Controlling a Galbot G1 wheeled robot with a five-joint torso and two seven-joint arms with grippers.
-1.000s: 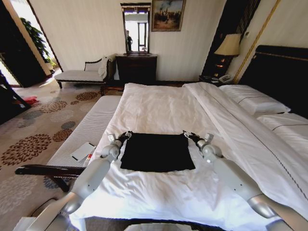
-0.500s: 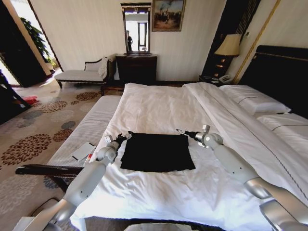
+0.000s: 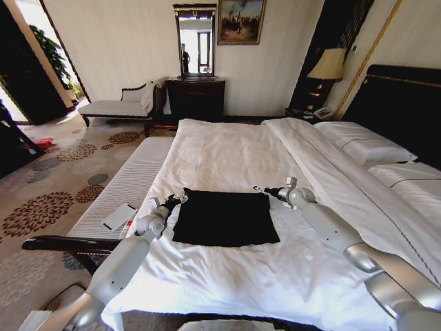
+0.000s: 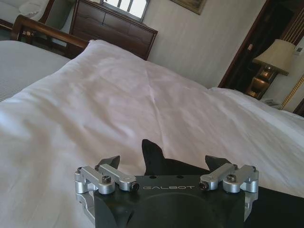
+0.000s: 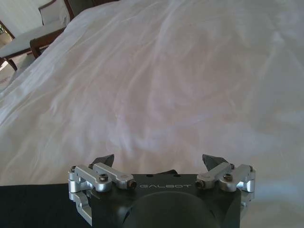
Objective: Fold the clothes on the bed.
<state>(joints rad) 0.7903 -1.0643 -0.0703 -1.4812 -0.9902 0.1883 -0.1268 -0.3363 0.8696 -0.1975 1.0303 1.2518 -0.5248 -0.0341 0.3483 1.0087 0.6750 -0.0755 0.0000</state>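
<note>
This is a bedroom, most likely a hotel room: a large double bed [image 3: 227,165] made up in white with pillows [image 3: 362,141] lined against a tall dark headboard [image 3: 403,103] takes up most of it. A lamp [image 3: 327,65] and a telephone [image 3: 322,112] stand on the nightstand, and by the far wall are a dark dresser [image 3: 196,96] under a mirror [image 3: 195,41], a framed painting [image 3: 240,21] and a pale chaise [image 3: 120,103], all over floral patterned carpet [image 3: 41,200]
</note>
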